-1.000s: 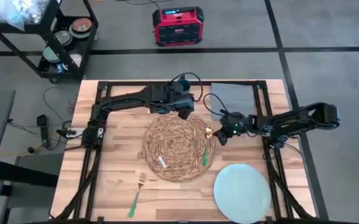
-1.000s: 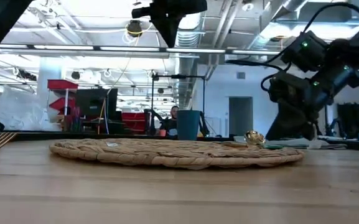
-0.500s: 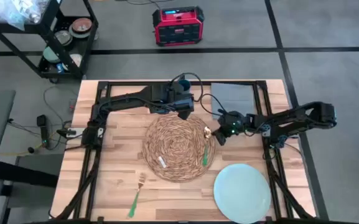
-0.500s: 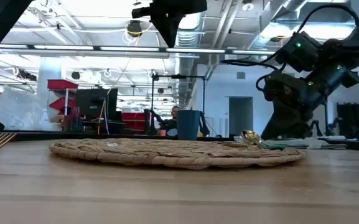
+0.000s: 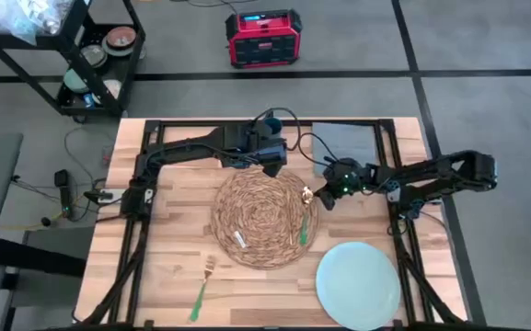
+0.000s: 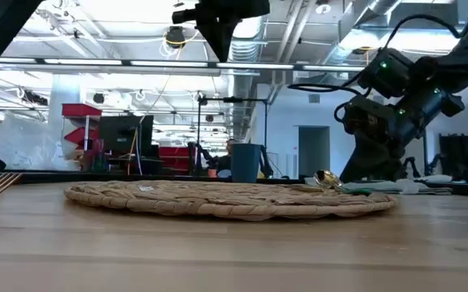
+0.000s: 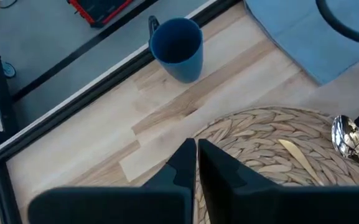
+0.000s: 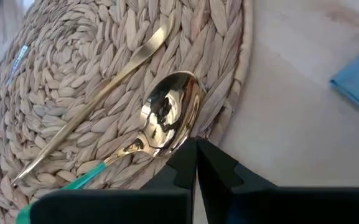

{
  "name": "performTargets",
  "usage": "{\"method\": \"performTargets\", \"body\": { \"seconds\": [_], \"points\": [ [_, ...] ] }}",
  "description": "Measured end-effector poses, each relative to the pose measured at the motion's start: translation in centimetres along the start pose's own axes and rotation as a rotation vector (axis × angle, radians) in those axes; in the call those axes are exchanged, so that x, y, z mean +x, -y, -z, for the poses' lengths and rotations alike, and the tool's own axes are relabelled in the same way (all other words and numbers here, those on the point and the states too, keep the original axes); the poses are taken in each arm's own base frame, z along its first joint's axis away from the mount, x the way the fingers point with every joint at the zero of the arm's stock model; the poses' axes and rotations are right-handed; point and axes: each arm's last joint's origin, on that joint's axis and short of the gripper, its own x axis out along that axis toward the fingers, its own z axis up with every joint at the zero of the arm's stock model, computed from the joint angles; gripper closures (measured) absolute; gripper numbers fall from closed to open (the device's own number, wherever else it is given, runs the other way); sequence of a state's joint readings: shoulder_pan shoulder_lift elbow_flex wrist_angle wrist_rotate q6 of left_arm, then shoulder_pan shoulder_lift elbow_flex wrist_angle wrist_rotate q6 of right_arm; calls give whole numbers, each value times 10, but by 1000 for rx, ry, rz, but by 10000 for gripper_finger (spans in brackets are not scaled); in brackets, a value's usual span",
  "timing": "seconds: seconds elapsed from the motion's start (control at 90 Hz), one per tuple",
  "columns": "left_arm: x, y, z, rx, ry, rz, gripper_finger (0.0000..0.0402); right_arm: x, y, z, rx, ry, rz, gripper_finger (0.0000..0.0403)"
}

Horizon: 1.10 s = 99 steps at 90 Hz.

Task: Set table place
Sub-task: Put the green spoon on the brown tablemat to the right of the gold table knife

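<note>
In the high view, the round woven placemat (image 5: 265, 219) was seen lying flat near the middle of the table (image 5: 168, 267). The left gripper (image 5: 272, 165) was held just above the mat's far edge, while the right gripper (image 5: 323, 195) was positioned at the mat's right edge, beside a gold spoon with a green handle (image 5: 305, 219). A pale-blue plate (image 5: 358, 284) was seen at the near right corner, a green-handled fork (image 5: 202, 288) near the left front, and a grey napkin (image 5: 348, 144) at the far right.

In the low view, the placemat (image 6: 234, 199) was seen flat on the tabletop, with the spoon bowl (image 6: 327, 179) raised at its right rim.

In the left wrist view, the left gripper's fingers (image 7: 180, 167) were shown closed together, holding nothing, over the mat; a blue cup (image 7: 178, 48) stood beyond.

In the right wrist view, the right gripper's fingers (image 8: 182, 165) were shown pressed together, empty, just beside the spoon bowl (image 8: 170, 114) at the mat's rim. A gold knife (image 8: 98, 93) was seen lying on the weave.
</note>
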<state>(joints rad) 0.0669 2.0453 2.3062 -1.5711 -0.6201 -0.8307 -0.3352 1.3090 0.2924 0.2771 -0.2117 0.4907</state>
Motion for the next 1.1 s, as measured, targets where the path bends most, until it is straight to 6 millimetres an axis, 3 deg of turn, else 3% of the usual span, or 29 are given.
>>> {"method": "performTargets", "body": {
  "seconds": [0.867,1.1],
  "points": [
    [0,0,0,27,0,0,401,0,-2,-3,-28,19,-38,403],
    [0,0,0,32,-8,8,401,6,-1,-14,-20,29,-64,403]
  ]
}}
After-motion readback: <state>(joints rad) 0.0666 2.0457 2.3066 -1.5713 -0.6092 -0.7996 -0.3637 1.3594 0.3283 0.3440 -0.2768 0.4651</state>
